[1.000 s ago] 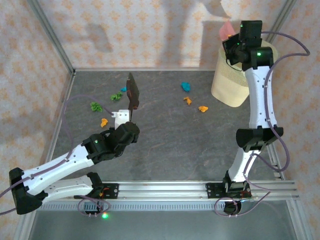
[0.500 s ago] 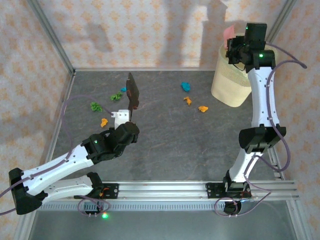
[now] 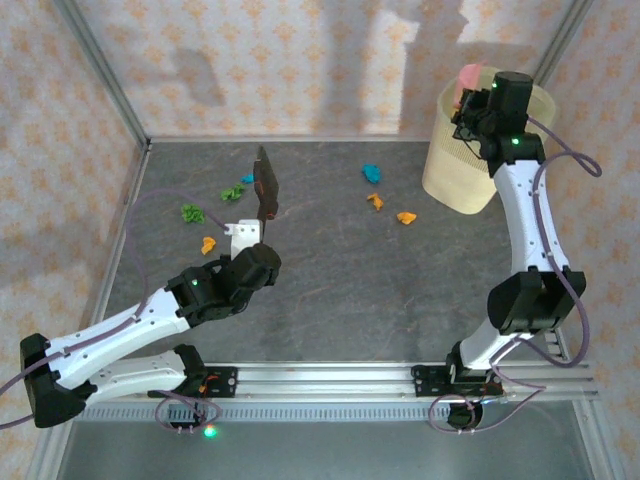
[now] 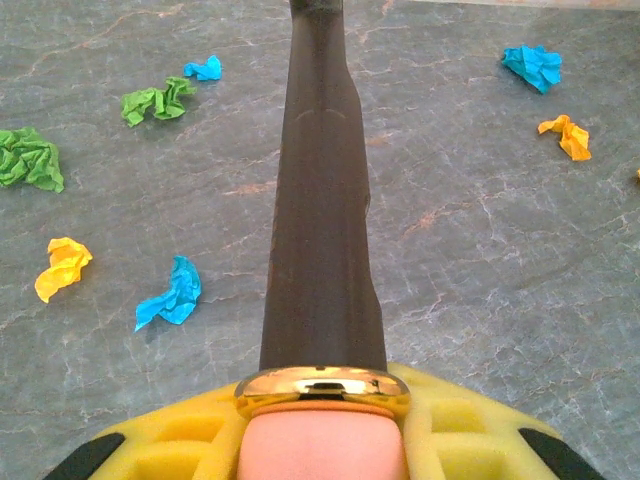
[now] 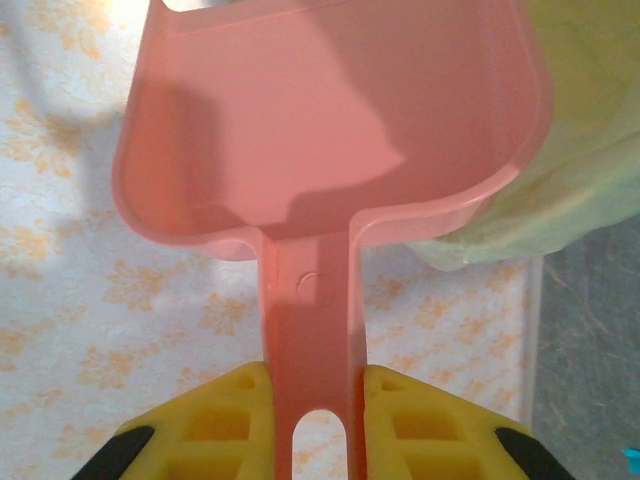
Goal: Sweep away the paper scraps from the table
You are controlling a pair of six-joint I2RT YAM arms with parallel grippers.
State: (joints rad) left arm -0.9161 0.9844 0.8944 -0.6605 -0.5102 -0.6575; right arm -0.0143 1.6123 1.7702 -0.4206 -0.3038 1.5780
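Top view, left gripper (image 3: 262, 222): clamped on the handle of a dark brush (image 3: 265, 185), which stands tilted over the left half of the table (image 3: 350, 290), its head toward the far edge (contact with the surface cannot be told).
Top view, right gripper (image 3: 472, 100): closed on the handle of a pink dustpan (image 3: 468, 76), raised above the cream bin (image 3: 455, 170) at the table's far right corner.
Top view, paper scraps (image 3: 192, 212): seven counted on the table. Four lie toward the left edge, left of the brush (two green, one orange, one blue). Three lie nearer the far edge, between brush and bin (one teal-blue, two orange).
Left wrist, left gripper (image 4: 323, 405): yellow pads (image 4: 170, 445) pressed to either side of the brush (image 4: 323, 200).
Left wrist, paper scraps (image 4: 62, 267): five to the left of the brush and three to its right, all apart from it and flat on the table (image 4: 470, 280).
Right wrist, right gripper (image 5: 312, 430): yellow pads (image 5: 215, 420) tight against the dustpan (image 5: 330, 120) handle.
Right wrist, dustpan: the scoop is seen against the patterned wall (image 5: 120, 300), the bin (image 5: 585, 150) is at the right, and a strip of table (image 5: 590, 340) shows below it.
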